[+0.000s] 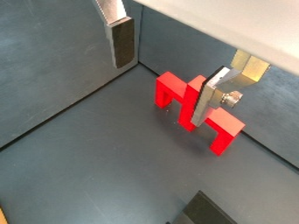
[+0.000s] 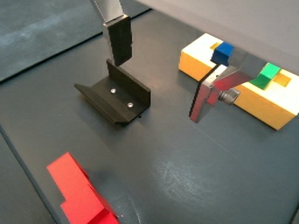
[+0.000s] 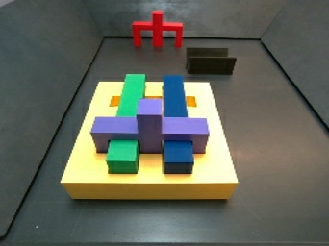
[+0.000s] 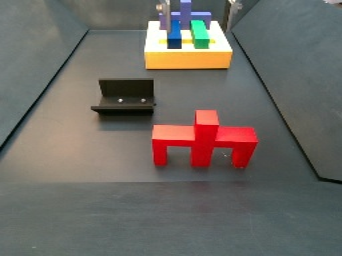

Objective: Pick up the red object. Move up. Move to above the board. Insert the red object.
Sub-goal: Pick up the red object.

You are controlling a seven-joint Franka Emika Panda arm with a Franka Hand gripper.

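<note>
The board (image 3: 152, 173), a thick matte yellow slab with orange recesses carrying green, blue and purple blocks, sits well apart from the red object (image 4: 203, 140), which lies free on the dark floor near the fixture (image 4: 126, 98). That red object looks like a rigid, light, smooth moulded piece, a bar with legs and a central post, and the post seems the best place to pinch. The gripper (image 1: 163, 70) hangs above it with its jaws spread wide and empty, silver plates with dark pads.
</note>
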